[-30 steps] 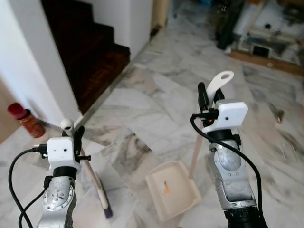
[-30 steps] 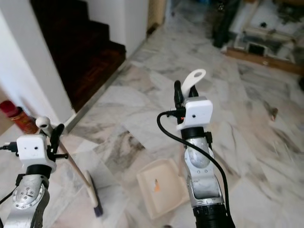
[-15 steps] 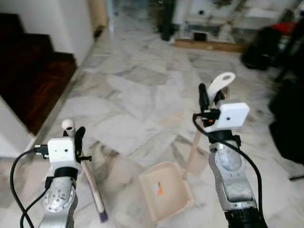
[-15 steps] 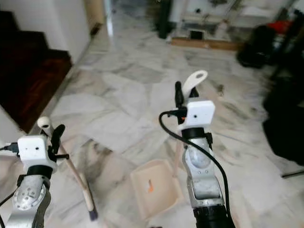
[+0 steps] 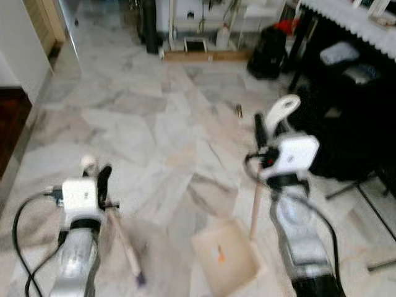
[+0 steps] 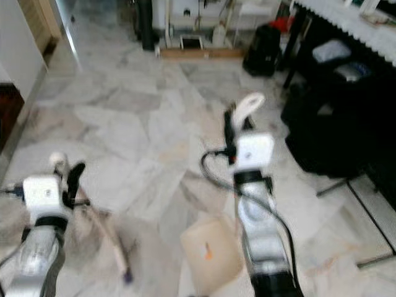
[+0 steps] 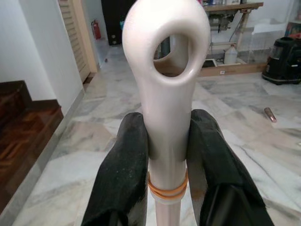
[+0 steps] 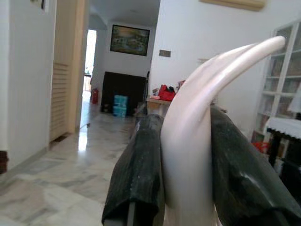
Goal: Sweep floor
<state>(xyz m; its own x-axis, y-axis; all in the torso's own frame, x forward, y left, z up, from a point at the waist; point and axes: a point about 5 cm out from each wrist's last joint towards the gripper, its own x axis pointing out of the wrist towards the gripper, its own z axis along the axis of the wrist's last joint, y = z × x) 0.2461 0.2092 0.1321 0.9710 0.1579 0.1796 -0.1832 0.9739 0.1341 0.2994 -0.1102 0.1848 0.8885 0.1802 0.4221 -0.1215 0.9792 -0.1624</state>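
My left gripper (image 5: 97, 179) is shut on the top of a cream broom handle (image 5: 88, 163), which slants down to the broom head (image 5: 138, 278) on the marble floor. In the left wrist view both black fingers (image 7: 123, 165) clamp the handle (image 7: 165, 94) below its hanging loop. My right gripper (image 5: 267, 132) is shut on the curved cream dustpan handle (image 5: 283, 109). The stick runs down to the cream dustpan (image 5: 228, 267) resting on the floor between my arms, with a small orange scrap (image 5: 219, 253) in it. The right wrist view has the fingers (image 8: 136, 174) pressed on that handle (image 8: 188, 155).
Dark bags and furniture (image 5: 346, 130) crowd the right side under a white-clothed table (image 5: 352, 12), with thin metal legs (image 5: 365, 198) on the floor. A black bag (image 5: 267, 46) and a low wooden board (image 5: 198, 54) stand far ahead. A small object (image 5: 239, 111) lies on the floor. The dark stair edge (image 5: 9, 124) is at left.
The whole view has swung to the right: the stairs and red can slid off to the left and the dark furniture came in. Both grippers keep the same hold.
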